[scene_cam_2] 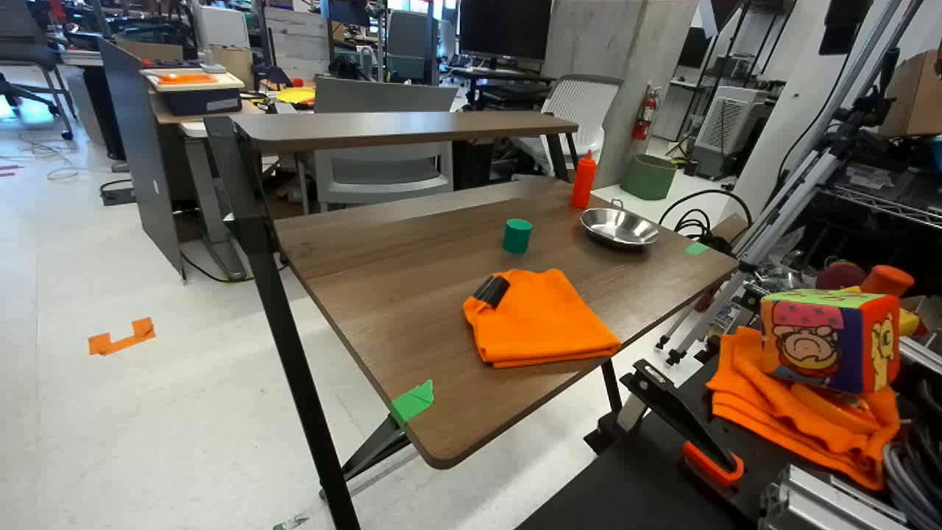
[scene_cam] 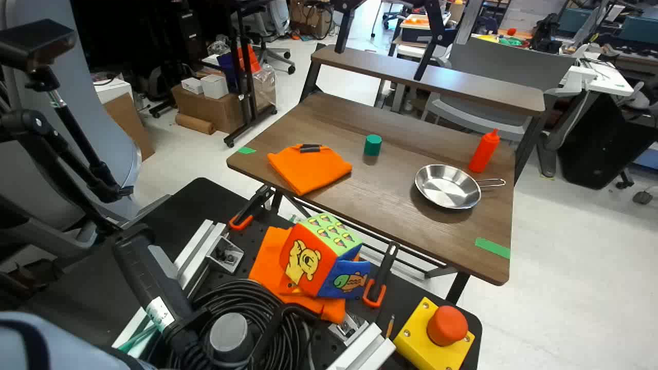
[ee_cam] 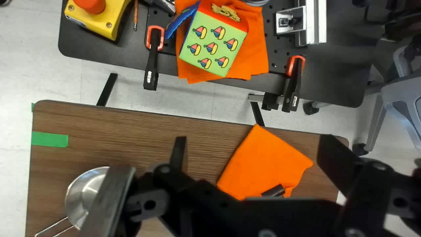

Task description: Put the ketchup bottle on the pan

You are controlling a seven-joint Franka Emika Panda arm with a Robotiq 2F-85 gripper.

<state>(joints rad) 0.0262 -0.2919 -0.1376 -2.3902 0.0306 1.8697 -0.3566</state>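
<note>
1. Exterior view, left end of the table (scene_cam: 380, 200): a folded orange cloth (scene_cam: 311, 169) lies flat, well apart from the task's things. A low pass could snag it.

2. Next to the right, a green cup (scene_cam: 372, 145) stands upright, apart from the cloth. A sideways sweep near table height would probably knock it over.

3. Further right rests the pan (scene_cam: 447, 191), its inside facing up and its thin handle (scene_cam: 488, 180) pointing right. Its sloping wall looks like the main hazard at release: anything set down with its base half on that slope is likely to tip, and pressure on the rim could make the pan skid.

4. Rightmost, the ketchup bottle (scene_cam: 485, 151) stands upright on the table, off the pan, just beside the handle; whether they touch, I cannot tell. Descending slightly off line could catch the handle and twist the pan. Gripping high, where the bottle tapers, invites a slip. The raised shelf (scene_cam: 473, 88) stands behind it, so overshooting risks a bump.

5. Wrist view: the jaws are spread wide, grasping nothing, with the pan partly hidden at left. The bottle does not show here, so an approach steered by this view alone could miss.
</note>
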